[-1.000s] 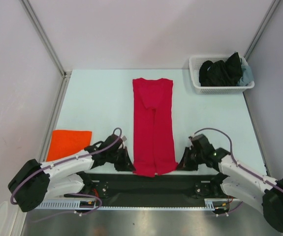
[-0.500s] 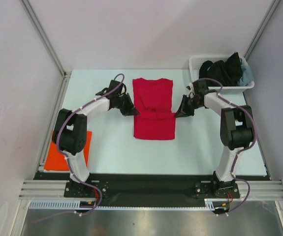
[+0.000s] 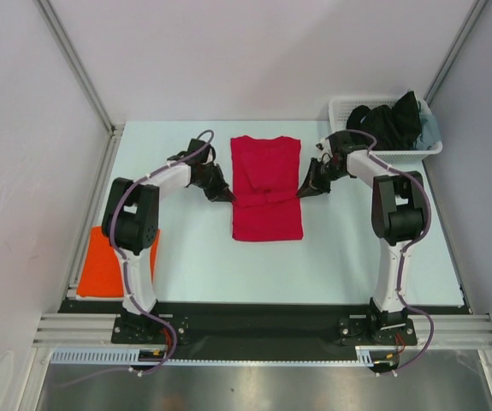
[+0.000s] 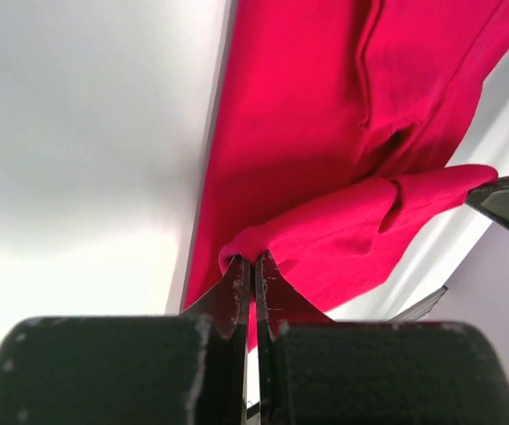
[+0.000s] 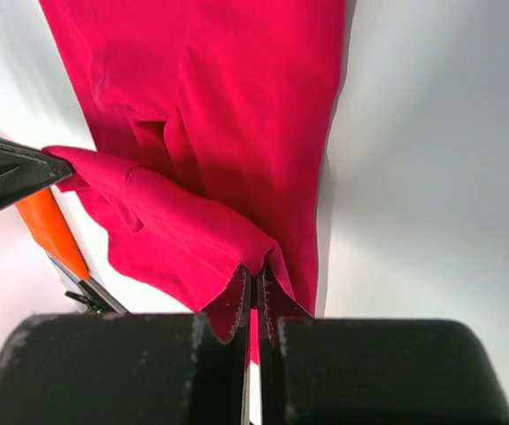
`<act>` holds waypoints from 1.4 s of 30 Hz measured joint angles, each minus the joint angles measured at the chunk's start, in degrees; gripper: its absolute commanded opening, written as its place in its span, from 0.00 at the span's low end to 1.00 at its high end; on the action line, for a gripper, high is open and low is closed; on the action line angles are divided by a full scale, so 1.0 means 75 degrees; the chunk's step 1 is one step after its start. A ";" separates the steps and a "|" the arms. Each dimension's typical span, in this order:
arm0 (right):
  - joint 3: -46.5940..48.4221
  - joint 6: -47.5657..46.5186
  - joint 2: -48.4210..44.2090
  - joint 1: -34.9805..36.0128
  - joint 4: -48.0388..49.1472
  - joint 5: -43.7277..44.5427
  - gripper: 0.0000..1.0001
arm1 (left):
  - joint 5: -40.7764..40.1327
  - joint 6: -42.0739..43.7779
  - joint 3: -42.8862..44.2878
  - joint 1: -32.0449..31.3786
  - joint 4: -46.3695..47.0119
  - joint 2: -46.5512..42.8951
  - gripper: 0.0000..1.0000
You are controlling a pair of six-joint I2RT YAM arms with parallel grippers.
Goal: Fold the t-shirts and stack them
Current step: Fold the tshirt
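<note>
The crimson red t-shirt [image 3: 266, 184] lies as a long strip in the middle of the table, its near end lifted and doubled back over the rest. My left gripper [image 3: 226, 196] is shut on the left corner of that lifted hem [image 4: 263, 243]. My right gripper [image 3: 305, 190] is shut on the right corner [image 5: 250, 248]. The hem hangs as a band between the two grippers above the lower layer. The folded orange t-shirt [image 3: 100, 265] lies at the table's left near edge, partly behind the left arm; a strip of it shows in the right wrist view [image 5: 50, 226].
A white lattice basket [image 3: 341, 137] holding dark clothes stands at the back right corner. Metal frame posts rise at the back left and right. Both arms reach far forward along the shirt's sides.
Both grippers have carried the red shirt's near hem from the front edge toward the back, folding the strip over itself. In the last half second they moved slightly further back.
</note>
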 measured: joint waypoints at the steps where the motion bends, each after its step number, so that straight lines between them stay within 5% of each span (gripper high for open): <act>1: 0.0047 0.0000 0.0035 0.0000 -0.0023 0.0000 0.00 | 0.0000 0.0041 0.0125 0.0000 -0.0017 0.0099 0.00; 10: -0.0175 -0.0178 -0.0125 0.0000 -0.0329 0.0032 0.00 | 0.0047 0.0242 0.0318 -0.0006 -0.0303 -0.0105 0.00; 20: -0.4514 -0.0006 -0.4077 0.0819 -0.0239 0.0146 0.00 | 0.0458 0.0064 -0.3946 -0.1035 0.0047 -0.4252 0.00; 25: -0.6280 0.0592 -0.5852 0.1335 -0.0230 0.0291 0.00 | 0.0560 -0.0469 -0.5957 -0.1699 0.0254 -0.5426 0.00; 42: -0.8763 0.2224 -0.7941 0.2565 0.0446 0.0583 0.00 | 0.0644 -0.2652 -0.8752 -0.3185 0.1297 -0.7743 0.00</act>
